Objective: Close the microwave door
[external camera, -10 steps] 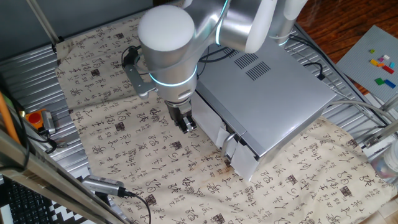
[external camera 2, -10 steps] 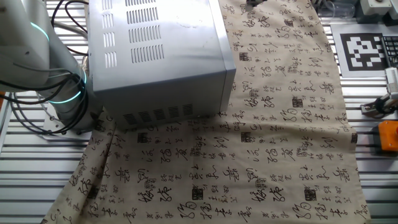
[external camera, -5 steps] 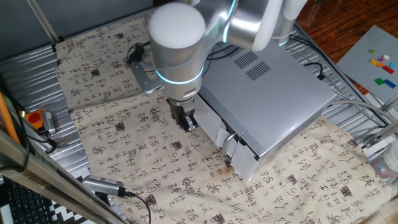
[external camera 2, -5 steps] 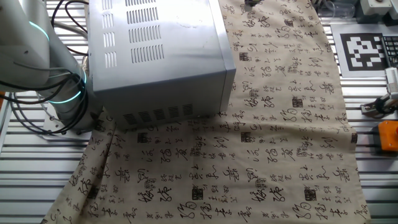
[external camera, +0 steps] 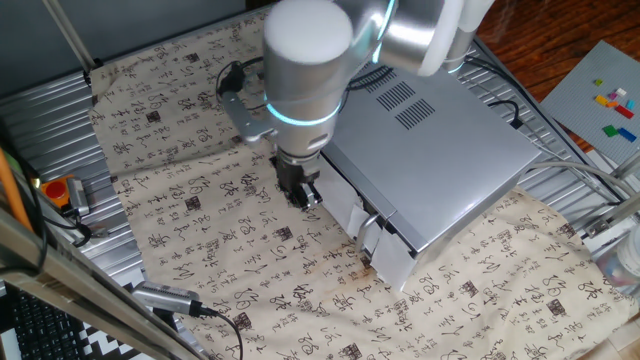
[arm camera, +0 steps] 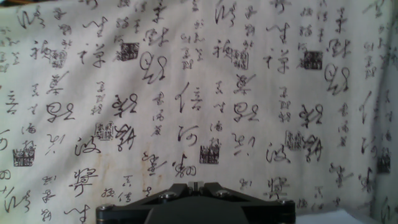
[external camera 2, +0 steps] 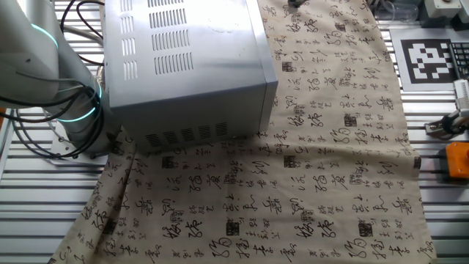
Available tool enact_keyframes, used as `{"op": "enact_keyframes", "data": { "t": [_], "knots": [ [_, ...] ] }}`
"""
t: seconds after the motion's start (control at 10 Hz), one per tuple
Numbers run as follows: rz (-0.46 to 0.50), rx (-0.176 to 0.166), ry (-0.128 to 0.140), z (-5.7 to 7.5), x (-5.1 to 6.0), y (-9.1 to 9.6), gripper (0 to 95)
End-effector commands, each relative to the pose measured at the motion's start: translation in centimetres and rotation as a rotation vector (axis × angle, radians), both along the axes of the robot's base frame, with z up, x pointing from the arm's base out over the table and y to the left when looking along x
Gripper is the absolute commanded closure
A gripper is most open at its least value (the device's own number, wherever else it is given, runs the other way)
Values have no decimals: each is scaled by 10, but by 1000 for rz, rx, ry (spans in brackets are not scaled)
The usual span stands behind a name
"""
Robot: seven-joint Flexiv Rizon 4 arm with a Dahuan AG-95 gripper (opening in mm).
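Silver-grey, the microwave [external camera: 440, 150] sat on the cloth-covered table [external camera: 180, 230], its door [external camera: 345, 200] nearly flush against the front. The claw [external camera: 303, 194] hung just beside the door's left end, pointing down at the cloth [arm camera: 186, 93]. Its fingers looked close together and empty, though how far apart I could not tell.

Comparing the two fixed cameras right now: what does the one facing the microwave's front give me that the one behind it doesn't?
Only the front-side fixed view shows the gripper well above the cloth beside the microwave door, plus coloured bricks on a board. Only the other fixed view shows the rear vent slots and a printed marker. Both show the microwave, the calligraphy cloth and part of the arm.
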State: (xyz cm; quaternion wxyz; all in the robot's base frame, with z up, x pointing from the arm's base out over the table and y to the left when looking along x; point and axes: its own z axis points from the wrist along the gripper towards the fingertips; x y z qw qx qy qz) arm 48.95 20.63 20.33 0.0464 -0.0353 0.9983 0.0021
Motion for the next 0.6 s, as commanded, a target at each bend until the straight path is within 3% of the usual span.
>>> {"op": "enact_keyframes", "data": {
  "t": [0.1, 0.3, 0.4, 0.5, 0.6],
  "knots": [
    [-13, -14, 55, 2, 18, 3, 950],
    [-14, -13, 58, -3, 53, 2, 950],
    [-13, -14, 59, -8, 77, -2, 950],
    [-15, -13, 64, -11, 87, -3, 950],
    [-14, -13, 63, -12, 90, -3, 950]
  ]
}}
